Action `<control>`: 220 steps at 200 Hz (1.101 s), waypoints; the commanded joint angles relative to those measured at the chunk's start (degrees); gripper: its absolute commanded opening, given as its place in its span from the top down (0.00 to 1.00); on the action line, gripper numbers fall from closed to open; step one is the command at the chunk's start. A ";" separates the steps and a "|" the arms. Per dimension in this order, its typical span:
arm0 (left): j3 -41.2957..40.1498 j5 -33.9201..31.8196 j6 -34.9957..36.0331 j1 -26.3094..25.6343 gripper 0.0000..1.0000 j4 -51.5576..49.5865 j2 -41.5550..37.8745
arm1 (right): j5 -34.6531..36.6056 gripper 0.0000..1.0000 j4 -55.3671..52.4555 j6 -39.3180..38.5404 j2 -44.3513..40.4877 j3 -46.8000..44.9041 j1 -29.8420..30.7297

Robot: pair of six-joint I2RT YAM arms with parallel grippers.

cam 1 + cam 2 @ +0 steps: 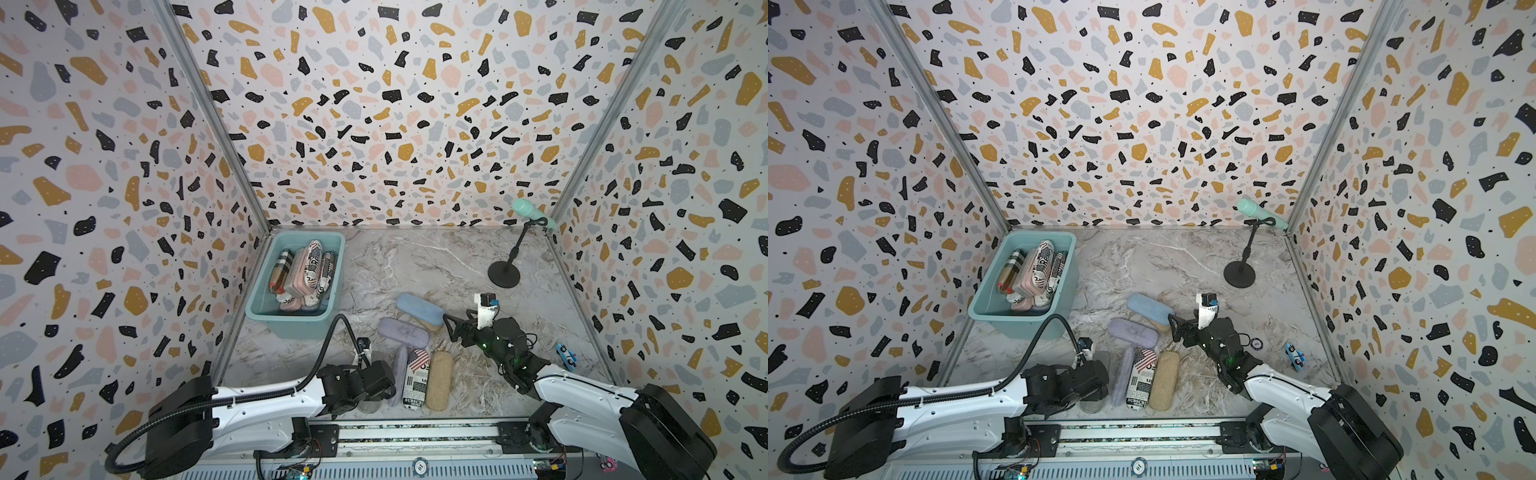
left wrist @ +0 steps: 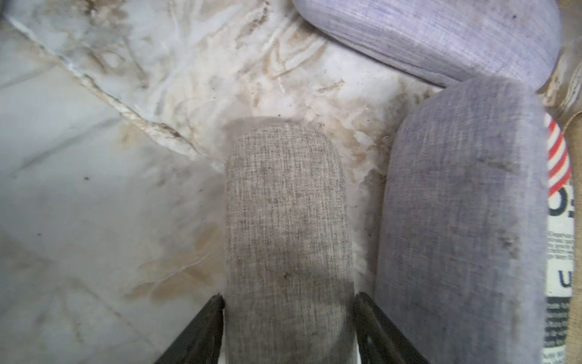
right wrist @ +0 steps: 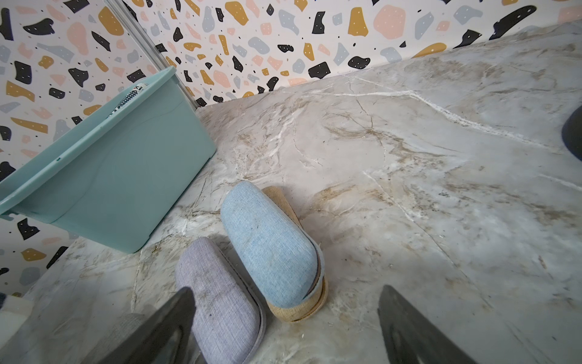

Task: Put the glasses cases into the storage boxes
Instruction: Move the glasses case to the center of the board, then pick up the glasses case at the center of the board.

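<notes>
Your left gripper (image 2: pixel 288 301) straddles the grey case (image 2: pixel 286 205) at the near edge of the table (image 1: pixel 457 266), with 1 finger (image 2: pixel 201 334) on each long side and the tips right against the fabric. You cannot tell from these views whether it is squeezing or only touching. Next to that case lie 3 more in a row: a lavender case on its edge (image 1: pixel 400 374), the flag newsprint case (image 1: pixel 415 378) and a tan case (image 1: pixel 439 380). Your right gripper (image 1: pixel 450 328) is spread wide with nothing between its fingers. It points at the light blue case (image 1: pixel 419 309), which rests on top of a second tan case (image 3: pixel 299 312). A flat lavender case (image 1: pixel 403 332) lies just beside those 2. The teal tub (image 1: pixel 291 319) sits in the far left corner, well apart from both grippers. It holds several cases, among them a plaid case (image 1: pixel 280 270), a pink case (image 1: pixel 297 272) and a newsprint case (image 1: pixel 313 259)
</notes>
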 commanded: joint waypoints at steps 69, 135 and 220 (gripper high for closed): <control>-2.71 -5.83 -0.91 -0.13 0.36 -1.98 -5.59 | -0.27 0.09 -0.44 0.90 0.39 2.03 0.14; 4.26 -2.67 1.34 -0.19 0.20 -8.93 0.13 | -1.18 0.06 -0.27 0.71 0.67 2.11 0.14; -0.38 0.56 -0.18 -0.36 0.20 -2.75 2.44 | -0.26 0.06 -0.62 0.86 -0.01 1.92 0.14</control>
